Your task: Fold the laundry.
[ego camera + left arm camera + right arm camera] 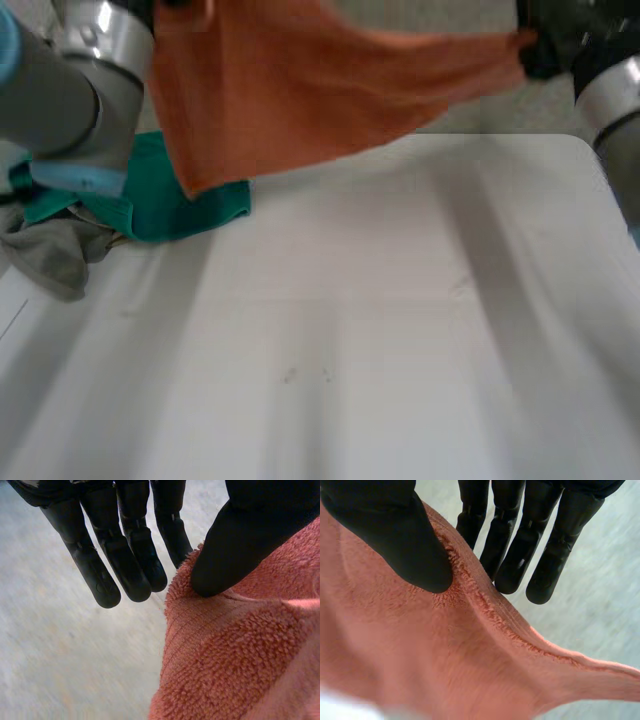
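Towel: left robot hand, right robot hand pinch its edge | your thin grips may slip | hem may drag green cloth at 10 o'clock

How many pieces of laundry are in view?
3. An orange terry towel hangs above the white table, pinched by the left hand and the right hand; a green cloth lies at the table's far left; a grey cloth lies crumpled beside it. More may be hidden.
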`<state>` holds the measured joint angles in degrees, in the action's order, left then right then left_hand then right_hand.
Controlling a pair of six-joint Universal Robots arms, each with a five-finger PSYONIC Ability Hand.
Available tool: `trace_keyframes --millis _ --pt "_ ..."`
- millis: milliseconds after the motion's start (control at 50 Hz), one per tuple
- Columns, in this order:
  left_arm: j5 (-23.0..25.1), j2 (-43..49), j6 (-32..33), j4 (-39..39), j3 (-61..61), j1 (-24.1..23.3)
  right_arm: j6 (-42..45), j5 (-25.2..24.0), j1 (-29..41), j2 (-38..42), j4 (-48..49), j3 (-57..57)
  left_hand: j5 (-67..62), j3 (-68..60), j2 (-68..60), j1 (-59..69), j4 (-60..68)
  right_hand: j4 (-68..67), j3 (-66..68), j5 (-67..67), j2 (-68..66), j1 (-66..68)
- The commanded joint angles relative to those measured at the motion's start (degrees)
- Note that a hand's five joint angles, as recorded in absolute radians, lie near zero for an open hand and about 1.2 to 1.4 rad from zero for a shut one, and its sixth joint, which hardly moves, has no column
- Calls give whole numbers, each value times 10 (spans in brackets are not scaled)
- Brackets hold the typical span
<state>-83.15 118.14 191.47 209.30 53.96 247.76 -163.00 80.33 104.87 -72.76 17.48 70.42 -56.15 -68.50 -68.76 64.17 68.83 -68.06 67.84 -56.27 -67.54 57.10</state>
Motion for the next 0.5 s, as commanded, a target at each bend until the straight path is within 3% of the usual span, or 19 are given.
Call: trace_keyframes --millis 20,220,300,340,400,500 --pt "10 -34 -2 1 209 -4 50 -4 1 12 -80 109 -138 -115 -112 158 112 -119 122 -137 -125 229" --pt "12 -47 9 0 381 -11 70 -20 -6 119 -82 159 -138 -115 -112 158 112 -108 111 -126 -114 218" --pt "11 -57 11 0 396 -11 66 -33 -12 153 -82 155 -138 -115 -112 158 112 118 -116 100 113 -9" --pt "11 -67 11 0 398 -11 57 -42 -31 160 -82 154 -138 -115 -112 158 112 302 -299 284 296 -192" --pt "12 -84 10 0 401 -11 15 -44 -53 158 -83 152 -138 -115 -112 158 112 420 -417 402 414 -310" --pt "11 -102 11 0 403 -11 -59 -44 -68 152 -95 140 -138 -115 -112 158 112 487 -485 469 482 -378"
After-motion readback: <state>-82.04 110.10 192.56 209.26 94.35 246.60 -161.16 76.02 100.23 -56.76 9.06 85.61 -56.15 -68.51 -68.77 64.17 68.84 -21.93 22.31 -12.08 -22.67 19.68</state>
